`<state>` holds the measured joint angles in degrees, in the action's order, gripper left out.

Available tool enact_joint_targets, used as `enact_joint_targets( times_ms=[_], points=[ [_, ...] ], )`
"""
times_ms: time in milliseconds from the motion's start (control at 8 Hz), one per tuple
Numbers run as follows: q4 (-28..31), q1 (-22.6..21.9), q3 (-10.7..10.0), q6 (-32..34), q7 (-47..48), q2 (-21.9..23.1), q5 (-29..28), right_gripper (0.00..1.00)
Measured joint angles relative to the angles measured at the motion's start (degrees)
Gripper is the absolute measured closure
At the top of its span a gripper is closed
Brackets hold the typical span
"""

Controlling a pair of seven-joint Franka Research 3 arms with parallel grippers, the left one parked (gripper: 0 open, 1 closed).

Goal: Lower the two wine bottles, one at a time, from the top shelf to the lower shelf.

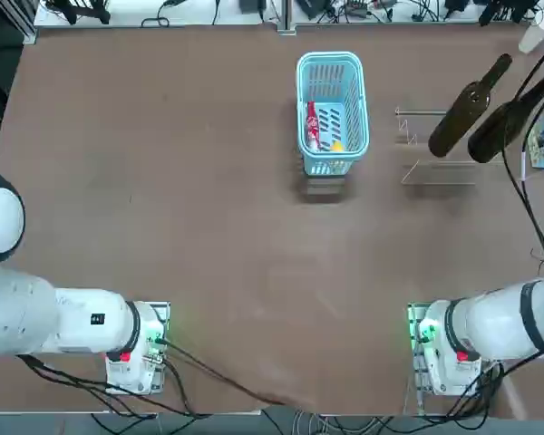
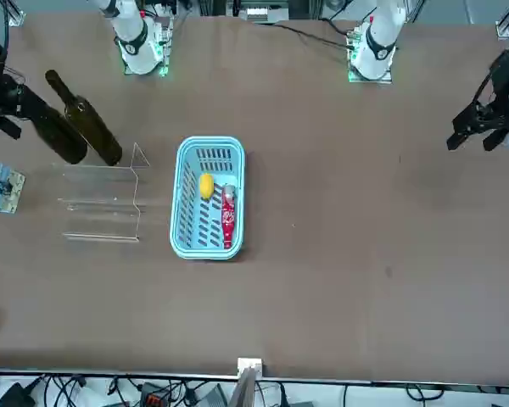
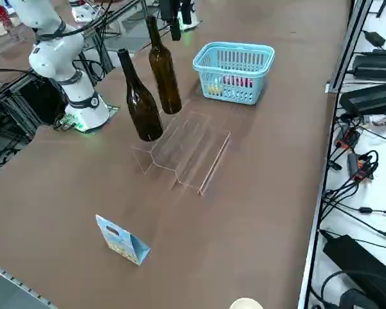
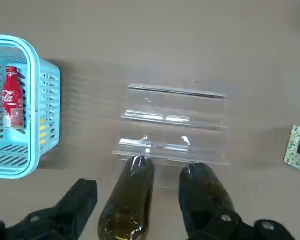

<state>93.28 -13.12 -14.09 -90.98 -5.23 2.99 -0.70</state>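
My right claw [image 4: 155, 202] hung open beside the two wine bottles [image 4: 127, 200] [image 4: 202, 192], grasping neither; one showed between its fingers, the other partly behind one finger. They were smooth, olive-brown glass, round-bodied and slender-necked, side by side at the raised end of the stand [image 3: 186, 151], the top shelf. That stand was clear, glossy acrylic, bent into steps with thin bright edges, its lower shelf [image 4: 175, 102] reaching away from the claw. Well apart from the claw sat a light-blue slatted plastic basket [image 1: 299, 109] holding a red bottle [image 4: 12, 97] and something yellow [image 2: 206, 186]. Everything stood on a matte brown counter [image 1: 227, 272], with cables [image 3: 367, 167] and equipment past its edge.
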Motion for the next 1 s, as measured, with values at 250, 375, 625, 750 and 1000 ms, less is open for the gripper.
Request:
enact_joint_targets(
  times_ms=[250,375,625,750,1000],
  points=[
    [0.19,0.0,-0.01,0.0,-0.03,0.0,0.0,0.0],
    [0.22,0.0,-0.09,-0.08,-0.03,0.0,0.0,0.0],
    [0.24,0.01,-0.36,0.0,-0.16,0.07,0.0,0.0],
    [0.3,-0.02,-0.13,0.41,-0.16,0.15,0.0,0.0],
    [0.44,-0.07,1.32,3.3,0.79,0.76,0.0,0.0]
  ],
)
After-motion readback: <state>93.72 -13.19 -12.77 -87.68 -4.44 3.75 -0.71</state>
